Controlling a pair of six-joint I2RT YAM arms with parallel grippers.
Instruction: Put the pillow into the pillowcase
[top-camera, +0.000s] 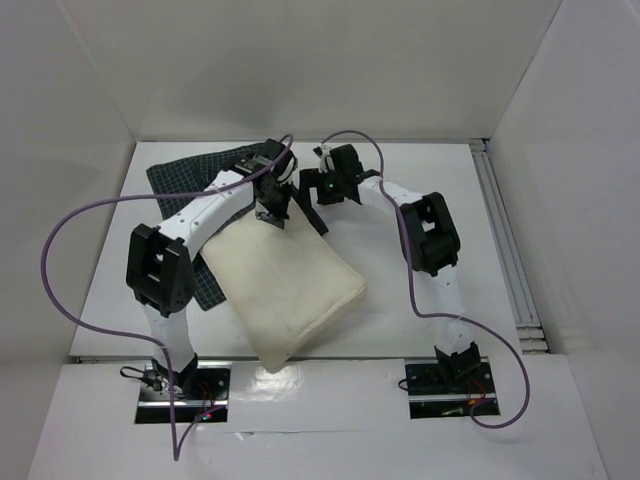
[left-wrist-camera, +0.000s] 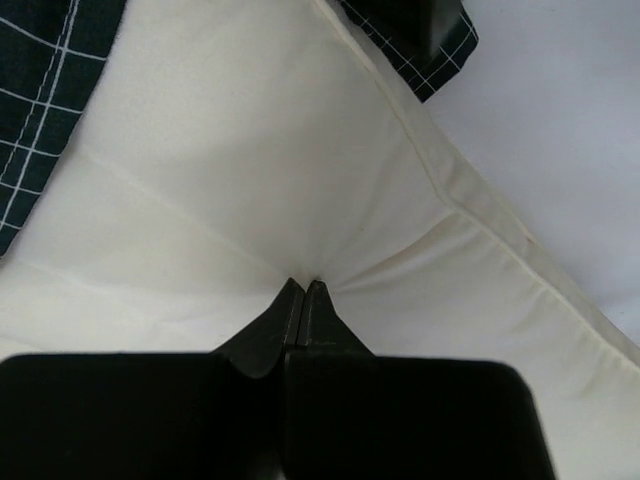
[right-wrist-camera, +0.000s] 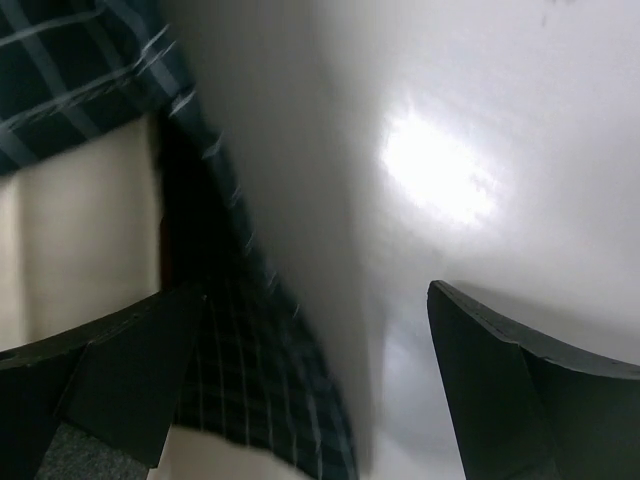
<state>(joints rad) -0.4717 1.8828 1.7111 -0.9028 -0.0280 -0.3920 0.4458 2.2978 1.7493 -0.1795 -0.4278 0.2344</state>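
Pillow (top-camera: 285, 290) lying slantwise across the checked pillowcase (top-camera: 185, 178).
My left gripper (left-wrist-camera: 303, 290) was clenched on a pucker of its soft, light fabric; my right gripper (right-wrist-camera: 312, 300) hung released beside the limp case's hem, where I judged to grip.

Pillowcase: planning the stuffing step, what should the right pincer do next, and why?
Probably close on the pillowcase edge: the right pincer hangs open with that edge at one finger, while the left pincer is shut on the pillow.
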